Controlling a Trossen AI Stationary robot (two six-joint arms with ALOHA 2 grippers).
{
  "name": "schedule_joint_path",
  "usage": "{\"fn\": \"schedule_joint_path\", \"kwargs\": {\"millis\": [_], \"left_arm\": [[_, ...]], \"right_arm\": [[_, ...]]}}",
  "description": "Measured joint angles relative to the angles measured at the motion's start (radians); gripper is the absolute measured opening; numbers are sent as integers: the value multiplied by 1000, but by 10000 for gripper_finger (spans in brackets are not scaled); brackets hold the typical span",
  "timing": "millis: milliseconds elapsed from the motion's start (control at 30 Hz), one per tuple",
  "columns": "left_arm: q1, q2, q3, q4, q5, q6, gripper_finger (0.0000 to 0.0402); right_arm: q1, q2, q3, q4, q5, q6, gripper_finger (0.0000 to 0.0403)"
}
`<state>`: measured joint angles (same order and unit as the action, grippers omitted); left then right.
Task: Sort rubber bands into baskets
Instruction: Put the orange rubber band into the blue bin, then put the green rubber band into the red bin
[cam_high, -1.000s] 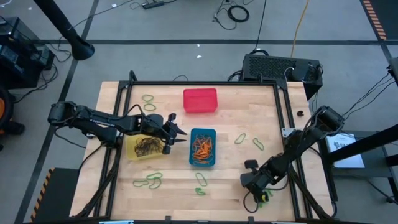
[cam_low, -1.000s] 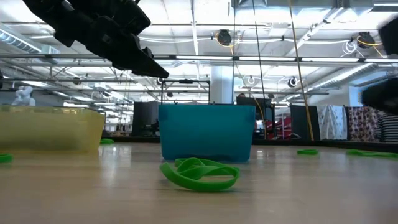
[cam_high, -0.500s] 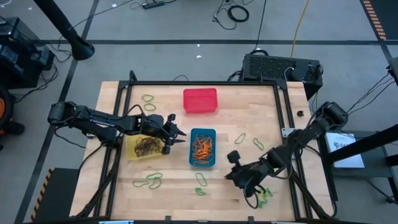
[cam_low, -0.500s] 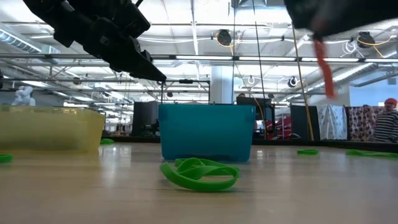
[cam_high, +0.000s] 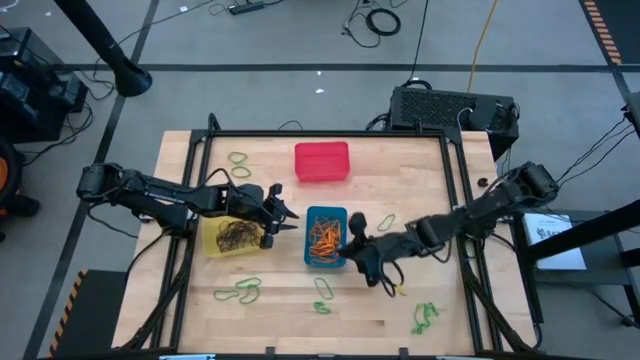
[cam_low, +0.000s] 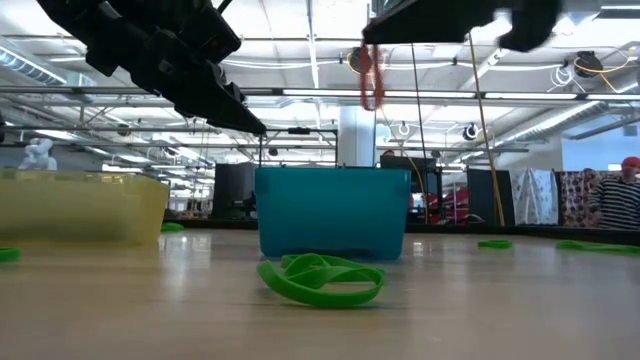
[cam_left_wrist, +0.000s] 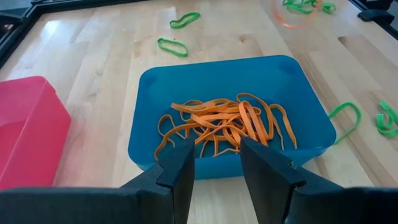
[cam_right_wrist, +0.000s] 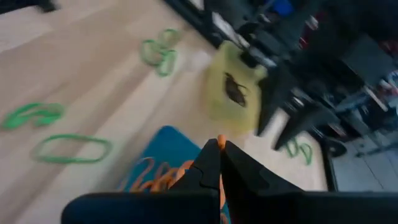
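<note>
Three baskets stand mid-table: red (cam_high: 321, 161), blue (cam_high: 326, 237) holding several orange rubber bands (cam_left_wrist: 224, 121), and yellow (cam_high: 232, 236) holding dark ones. Green bands (cam_high: 240, 291) (cam_high: 425, 316) lie loose on the wood. My right gripper (cam_high: 352, 242) hovers at the blue basket's right rim, shut on an orange band (cam_low: 370, 78). My left gripper (cam_high: 285, 222) hangs open between the yellow and blue baskets, holding nothing; its fingers (cam_left_wrist: 183, 171) point at the blue basket (cam_left_wrist: 217, 93). My right gripper pinches one orange rubber band's upper end (cam_right_wrist: 219, 142) between its two shut fingertips. It comes slanting down from the table's right side. The band (cam_low: 372, 90) hangs as a slack loop below the fingers, well clear of the table and above the blue basket's rim (cam_low: 332, 172).
More green bands lie at the far left (cam_high: 238, 158), near the front (cam_high: 322, 290) and right of the blue basket (cam_high: 386, 222) (cam_high: 414, 232). A black frame (cam_high: 455, 180) borders the table. A person (cam_low: 603, 200) stands in the room beyond.
My right gripper has risen from the table's near right corner and swung toward the blue basket, rolling its wrist, with the orange band dangling from it. The green bands at that corner stay on the wood.
</note>
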<state>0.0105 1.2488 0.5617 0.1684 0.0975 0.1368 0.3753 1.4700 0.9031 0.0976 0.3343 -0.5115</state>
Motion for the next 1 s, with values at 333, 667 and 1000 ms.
{"fn": "schedule_joint_path", "kwargs": {"millis": [333,667,1000], "left_arm": [[0,0,0,-29,1,0,137],[0,0,0,-46,4,0,137],[0,0,0,-50,4,0,137]], "right_arm": [[-153,30,1,7,-181,79,26],[-207,78,1,8,-180,129,77],[-210,78,1,-8,-180,257,125]]}}
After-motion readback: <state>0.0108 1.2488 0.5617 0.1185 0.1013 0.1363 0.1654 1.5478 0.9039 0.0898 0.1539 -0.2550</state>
